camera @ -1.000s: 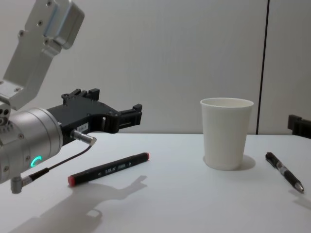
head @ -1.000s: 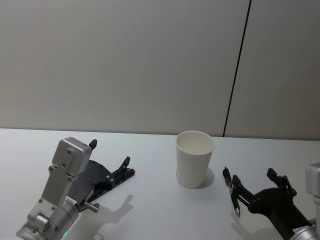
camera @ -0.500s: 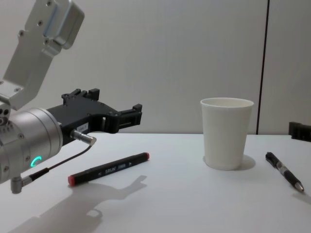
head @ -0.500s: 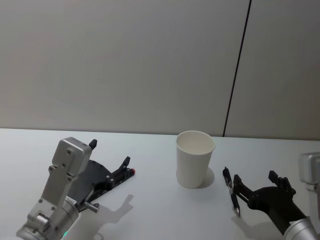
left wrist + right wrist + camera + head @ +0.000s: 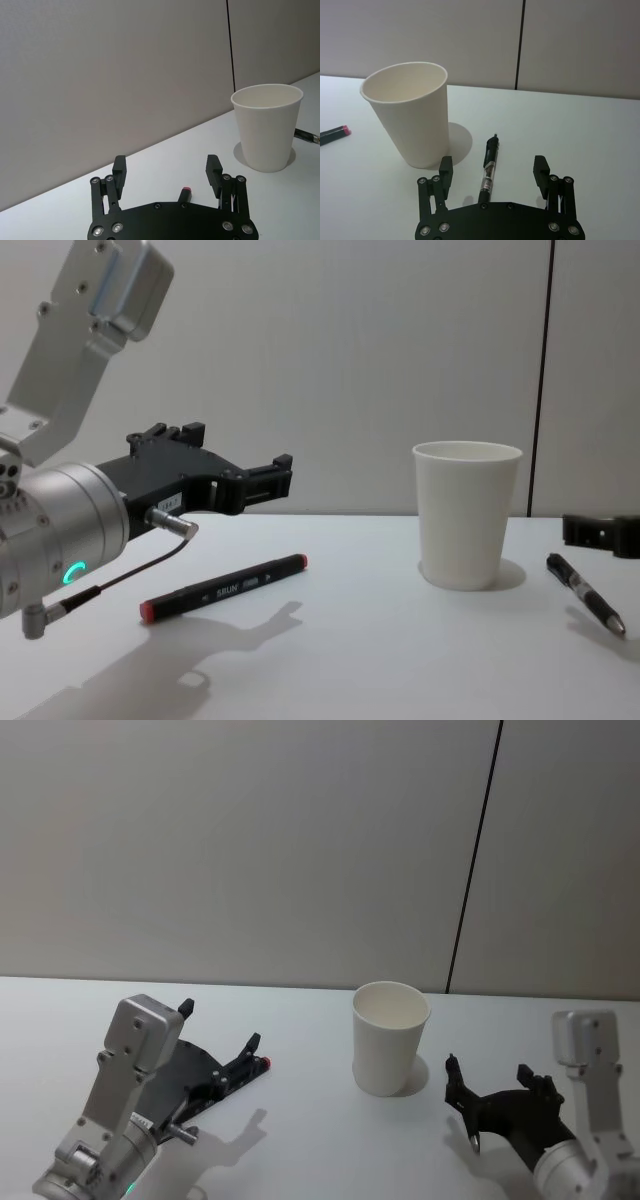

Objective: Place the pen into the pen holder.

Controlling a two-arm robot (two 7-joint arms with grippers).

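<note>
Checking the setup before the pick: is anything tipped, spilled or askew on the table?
Nothing stands out. The paper cup stands upright and looks empty. The black pen lies flat beside it, below the open right gripper; the marker lies flat below the open left gripper.

**Paper, plastic and metal on a matt white tabletop (image 5: 350, 670)**
The pen holder (image 5: 390, 1038) is being shown as plain white paper, matt and smooth. The pen (image 5: 488, 172) is being seen with a glossy black plastic barrel, partly clear. The marker (image 5: 222, 588) is being seen in satin black plastic with a red end. The left gripper (image 5: 166, 162) and the right gripper (image 5: 493, 162) are being shown in matt black plates studded with bright metal screws. The left arm's housing (image 5: 70, 530) is being shown in silvery, softly shining metal. The wall (image 5: 250, 850) is being seen matt and finely grained.
</note>
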